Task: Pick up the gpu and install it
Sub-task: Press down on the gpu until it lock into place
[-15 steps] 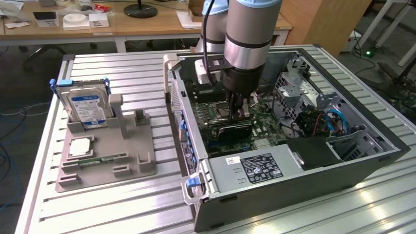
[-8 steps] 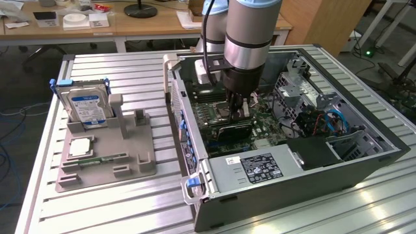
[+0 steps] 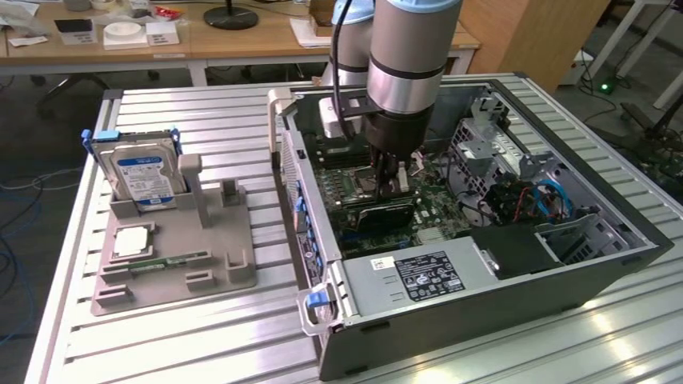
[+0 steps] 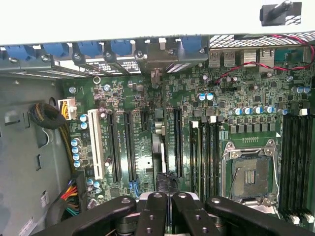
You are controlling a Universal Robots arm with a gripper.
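Observation:
The gpu [image 3: 376, 216] is a thin dark card standing on edge over the green motherboard [image 3: 427, 204] inside the open computer case [image 3: 597, 264]. My gripper [image 3: 391, 189] reaches straight down into the case and is shut on the card's upper edge. In the wrist view the gpu [image 4: 161, 147] appears edge-on, running between the black expansion slots [image 4: 129, 142] from my gripper [image 4: 169, 197] to its silvery bracket [image 4: 157, 61] at the case's rear wall. Whether the card sits fully down in its slot I cannot tell.
A grey holder [image 3: 176, 268] at the exterior view's left carries a hard drive with a blue label [image 3: 144, 172], a CPU chip [image 3: 133, 241] and a memory stick [image 3: 162, 262]. Inside the case are the power supply [image 3: 427, 276], drive cages [image 3: 501, 152], blue cables [image 3: 549, 196] and the empty CPU socket [image 4: 248, 172].

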